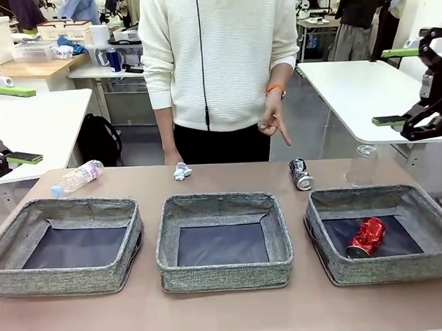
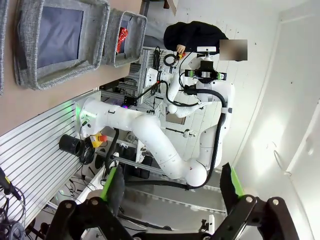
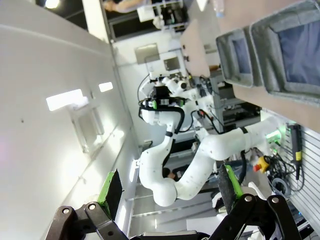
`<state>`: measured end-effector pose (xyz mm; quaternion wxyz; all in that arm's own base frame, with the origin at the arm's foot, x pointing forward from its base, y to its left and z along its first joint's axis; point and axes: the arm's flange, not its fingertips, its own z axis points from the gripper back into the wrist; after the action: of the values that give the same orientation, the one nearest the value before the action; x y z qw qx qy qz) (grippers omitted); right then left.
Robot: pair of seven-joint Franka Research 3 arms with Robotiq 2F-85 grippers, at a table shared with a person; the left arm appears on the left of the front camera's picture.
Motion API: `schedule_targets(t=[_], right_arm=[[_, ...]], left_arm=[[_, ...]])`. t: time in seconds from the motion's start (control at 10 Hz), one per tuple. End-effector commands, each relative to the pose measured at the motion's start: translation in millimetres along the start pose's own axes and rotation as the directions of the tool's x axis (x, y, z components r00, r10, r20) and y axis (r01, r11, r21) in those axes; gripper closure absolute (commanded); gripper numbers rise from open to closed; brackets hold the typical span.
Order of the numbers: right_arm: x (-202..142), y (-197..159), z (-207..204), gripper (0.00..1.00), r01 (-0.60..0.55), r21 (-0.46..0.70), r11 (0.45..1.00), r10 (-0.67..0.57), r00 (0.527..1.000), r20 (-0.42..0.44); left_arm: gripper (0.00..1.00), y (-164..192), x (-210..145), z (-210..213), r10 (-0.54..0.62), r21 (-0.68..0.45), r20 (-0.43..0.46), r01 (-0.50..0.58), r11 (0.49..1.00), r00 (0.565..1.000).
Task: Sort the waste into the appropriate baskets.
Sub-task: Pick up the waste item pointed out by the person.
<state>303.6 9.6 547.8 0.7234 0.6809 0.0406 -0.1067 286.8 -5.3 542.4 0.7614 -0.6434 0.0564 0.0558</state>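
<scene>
Watching my left tool [image 1: 17, 124] and right tool [image 1: 395, 86] hang wide open, empty; I see the crushed red can [image 1: 366, 237] in the right-hand basket [image 1: 387, 268], paper ball [image 1: 181, 171] on the counter [image 1: 227, 312].

The right hand [image 1: 395, 86] hangs open; below it a crushed red can [image 1: 366, 237] lies in a basket [image 1: 387, 270]. The left hand [image 1: 20, 124] gapes too, a blue-capped bottle [image 1: 76, 178] lying below, to its right.

The left basket [image 1: 64, 278], middle basket [image 1: 226, 277] and right basket [image 1: 387, 272] sit in a row on the surface [image 1: 227, 315]. A crushed can [image 1: 366, 237] lies in the right basket. Behind them, from left to right, are a bottle [image 1: 76, 178], a paper ball [image 1: 181, 171], another can [image 1: 301, 174] and a second bottle [image 1: 362, 167].
</scene>
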Motion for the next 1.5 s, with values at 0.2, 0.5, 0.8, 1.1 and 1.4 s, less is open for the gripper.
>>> schedule_targets(t=[0.2, 0.5, 0.8, 1.1, 1.4], right_arm=[[0, 0, 0, 0.00, 0.000, 0.000, 1.000, 0.000, 1.000, 0.000], [49, -3, -90, 0.00, 0.144, -0.881, 0.451, 0.476, 0.796, 0.374], [71, -4, -102, 0.00, 0.359, -0.923, 0.137, 0.719, 0.605, 0.341], [67, 2, -104, 0.00, -0.099, -0.843, 0.528, 0.582, 0.766, 0.275], [78, 2, -114, 0.00, -0.049, -0.950, 0.308, 0.661, 0.730, 0.176]], left_arm=[[0.00, -2, -1, 0, 0.006, -0.013, -0.006, -0.006, 1.000, 1.000], [0.00, -2, -1, 0, 0.006, -0.013, -0.006, -0.006, 1.000, 1.000], [0.00, -2, -1, 0, 0.006, -0.013, -0.006, -0.006, 1.000, 1.000], [0.00, -2, -1, 0, 0.006, -0.013, -0.006, -0.006, 1.000, 1.000], [0.00, -2, -1, 0, 0.006, -0.013, -0.006, -0.006, 1.000, 1.000]])
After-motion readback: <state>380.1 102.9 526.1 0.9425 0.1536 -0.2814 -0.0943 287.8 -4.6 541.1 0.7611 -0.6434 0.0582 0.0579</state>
